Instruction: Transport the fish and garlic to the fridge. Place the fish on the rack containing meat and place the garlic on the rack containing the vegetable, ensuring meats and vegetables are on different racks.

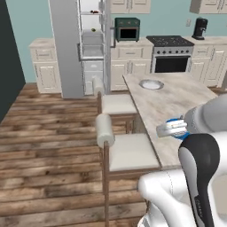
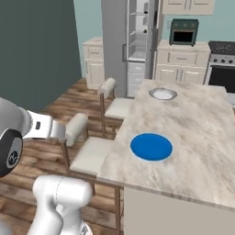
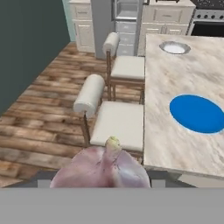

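Garlic (image 3: 103,168) fills my hand camera, held in the gripper, so I've got it. Far ahead, the fridge (image 1: 91,42) stands open, racks waiting. Nearer on the right, the blue plate (image 2: 151,147) lies bare; fish I can't spot.

Garlic (image 3: 103,169) hides claw fingertips — fridge (image 1: 91,31) rack contents too small.

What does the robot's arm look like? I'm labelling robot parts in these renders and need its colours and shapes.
The arm is built of rounded, glossy white shells with dark, near-black joint sections between them. In the left base view a black link with a curved top sits between white segments. In the right base view a dark round joint cap bears a small pale emblem, beside a white boxy hand section. No cables are visible.
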You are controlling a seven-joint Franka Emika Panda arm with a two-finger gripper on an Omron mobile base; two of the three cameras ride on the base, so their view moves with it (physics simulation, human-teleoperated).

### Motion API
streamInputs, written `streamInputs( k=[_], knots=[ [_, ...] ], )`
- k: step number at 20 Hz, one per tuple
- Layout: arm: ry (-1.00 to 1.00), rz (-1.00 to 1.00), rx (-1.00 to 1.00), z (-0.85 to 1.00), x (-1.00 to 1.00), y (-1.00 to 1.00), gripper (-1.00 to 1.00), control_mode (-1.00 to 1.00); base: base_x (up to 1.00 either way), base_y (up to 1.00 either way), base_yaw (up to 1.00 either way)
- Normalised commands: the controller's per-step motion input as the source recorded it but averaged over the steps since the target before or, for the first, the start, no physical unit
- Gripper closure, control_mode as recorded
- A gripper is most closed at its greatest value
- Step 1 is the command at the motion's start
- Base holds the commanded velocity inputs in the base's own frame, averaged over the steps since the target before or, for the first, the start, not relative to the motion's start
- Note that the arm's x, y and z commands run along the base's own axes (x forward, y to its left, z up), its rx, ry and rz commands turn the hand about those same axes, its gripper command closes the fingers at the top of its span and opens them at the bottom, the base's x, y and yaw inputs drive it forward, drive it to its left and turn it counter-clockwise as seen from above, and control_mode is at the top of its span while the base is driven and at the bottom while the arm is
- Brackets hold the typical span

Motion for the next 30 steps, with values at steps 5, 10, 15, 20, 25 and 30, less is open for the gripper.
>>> streamInputs(
  k=[5, 10, 15, 20, 25, 30],
  knots=[
    [0.0, 0.0, 0.0, 0.0, 0.0, 0.0, 1.0, 1.0, -0.07, 1.0, 0.0],
    [0.0, 0.0, 0.0, 0.0, 0.0, 0.0, 1.0, 1.0, 0.02, 1.0, 0.0],
    [0.0, 0.0, 0.0, 0.0, 0.0, 0.0, 1.0, 1.0, 0.57, 1.0, -0.01],
    [0.0, 0.0, 0.0, 0.0, 0.0, 0.0, 1.0, 1.0, 1.0, 0.74, -0.15],
    [0.0, 0.0, 0.0, 0.0, 0.0, 0.0, 1.0, 1.0, 1.0, 0.57, -0.26],
    [0.0, 0.0, 0.0, 0.0, 0.0, 0.0, 1.0, 1.0, 1.0, 0.29, -0.39]
  ],
)
